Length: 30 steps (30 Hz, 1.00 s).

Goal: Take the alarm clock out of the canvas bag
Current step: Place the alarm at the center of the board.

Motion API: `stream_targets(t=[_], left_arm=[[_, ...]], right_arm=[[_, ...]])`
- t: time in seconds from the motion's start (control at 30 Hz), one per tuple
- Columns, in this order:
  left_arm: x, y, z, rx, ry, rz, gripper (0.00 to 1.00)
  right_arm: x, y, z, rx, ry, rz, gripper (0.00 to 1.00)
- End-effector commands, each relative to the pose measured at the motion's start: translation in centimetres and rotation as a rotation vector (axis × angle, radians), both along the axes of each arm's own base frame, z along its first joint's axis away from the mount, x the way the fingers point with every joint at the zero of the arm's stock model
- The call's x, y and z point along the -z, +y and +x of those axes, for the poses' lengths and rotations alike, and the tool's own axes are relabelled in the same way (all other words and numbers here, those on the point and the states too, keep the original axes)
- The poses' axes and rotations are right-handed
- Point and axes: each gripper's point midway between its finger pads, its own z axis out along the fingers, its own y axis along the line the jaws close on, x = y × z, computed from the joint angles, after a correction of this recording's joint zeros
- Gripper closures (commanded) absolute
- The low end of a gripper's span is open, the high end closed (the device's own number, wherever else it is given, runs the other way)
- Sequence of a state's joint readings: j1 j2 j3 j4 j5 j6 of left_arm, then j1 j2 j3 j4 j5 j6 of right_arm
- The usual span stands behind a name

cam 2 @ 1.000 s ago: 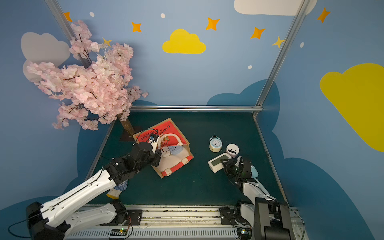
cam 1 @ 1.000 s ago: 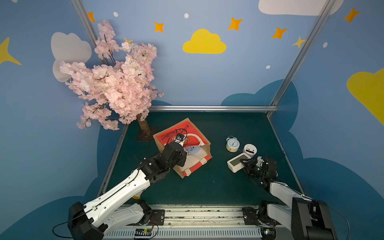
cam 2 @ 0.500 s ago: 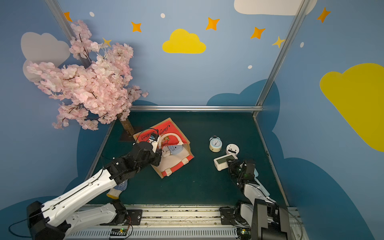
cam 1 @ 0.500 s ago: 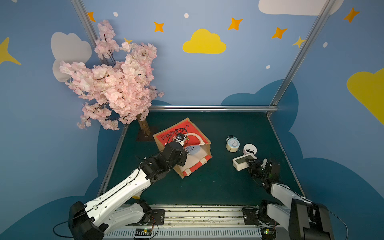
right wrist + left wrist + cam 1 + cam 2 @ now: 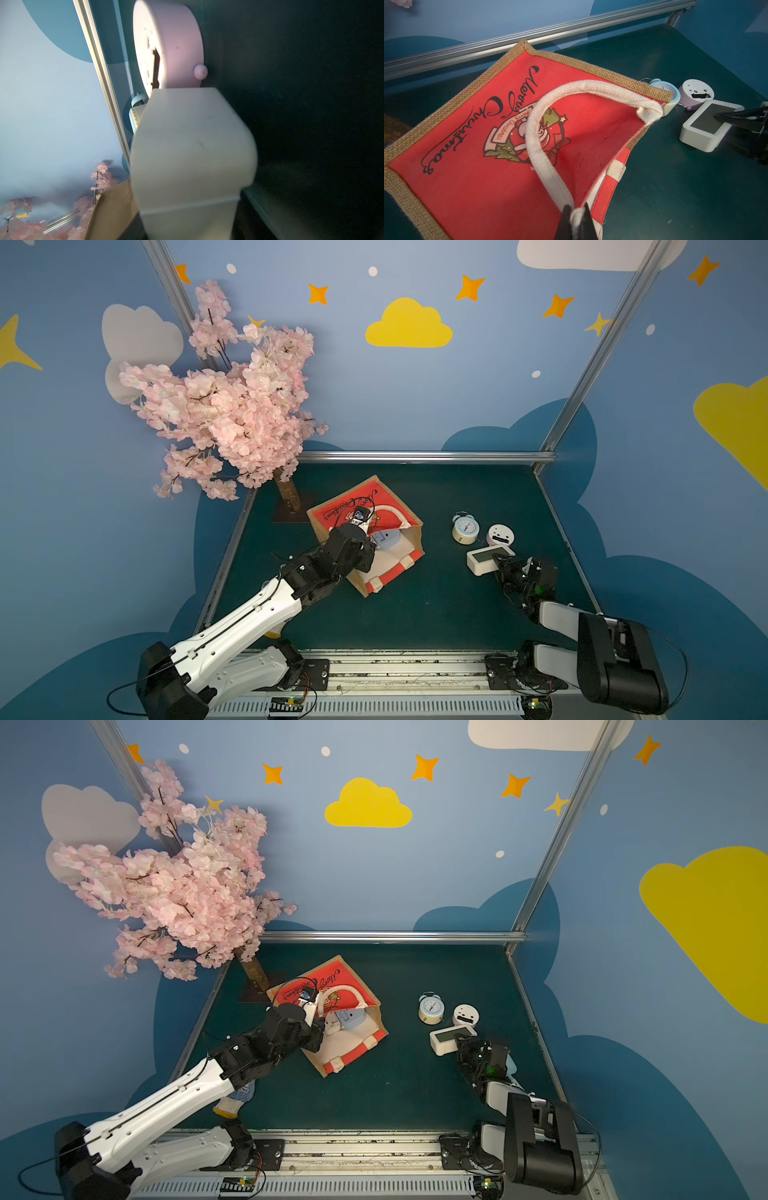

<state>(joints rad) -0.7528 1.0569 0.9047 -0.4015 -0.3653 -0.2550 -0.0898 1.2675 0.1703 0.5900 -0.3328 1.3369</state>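
The canvas bag (image 5: 353, 506) (image 5: 332, 979) lies on its side on the green table, its mouth towards the front right. My left gripper (image 5: 576, 216) is shut on its white rope handle (image 5: 533, 133), holding the mouth up. A light blue object (image 5: 385, 538) (image 5: 349, 1018) lies on the cream lining inside. My right gripper (image 5: 498, 560) (image 5: 461, 1038) is shut on a white digital alarm clock (image 5: 482, 564) (image 5: 708, 126) (image 5: 191, 155) with a dark screen, right of the bag and low over the table. One black finger (image 5: 737, 116) lies across its screen.
A light blue twin-bell clock (image 5: 465, 527) (image 5: 431, 1007) and a pink round clock (image 5: 500, 535) (image 5: 172, 45), face down, sit just behind the held clock. A pink blossom tree (image 5: 232, 406) stands at the back left. Aluminium rails edge the table.
My right gripper has carried the white digital clock a little to the right, closer to the pink round clock. The left arm and the bag have stayed put.
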Motion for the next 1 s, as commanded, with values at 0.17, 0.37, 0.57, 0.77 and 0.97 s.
stream_targets(t=[0.17, 0.37, 0.57, 0.77, 0.97], left_arm=[[-0.7, -0.3, 0.7, -0.010, -0.028, -0.032, 0.97], [-0.7, -0.1, 0.7, -0.015, -0.031, -0.030, 0.97], [-0.5, -0.5, 0.7, -0.003, -0.018, -0.042, 0.97], [-0.8, -0.1, 0.4, -0.011, -0.028, -0.042, 0.96], [-0.7, 0.3, 0.4, -0.021, -0.028, -0.040, 0.96]], right_arm=[[2.0, 1.6, -0.4, 0.052, 0.084, 0.021, 0.62], [2.1, 2.7, -2.0, 0.038, 0.139, -0.031, 0.41], [3.0, 2.7, -3.1, 0.050, 0.184, -0.019, 0.29], [2.0, 3.4, -3.1, 0.021, 0.180, 0.008, 0.28], [0.2, 4.3, -3.8, -0.024, 0.208, 0.039, 0.27]])
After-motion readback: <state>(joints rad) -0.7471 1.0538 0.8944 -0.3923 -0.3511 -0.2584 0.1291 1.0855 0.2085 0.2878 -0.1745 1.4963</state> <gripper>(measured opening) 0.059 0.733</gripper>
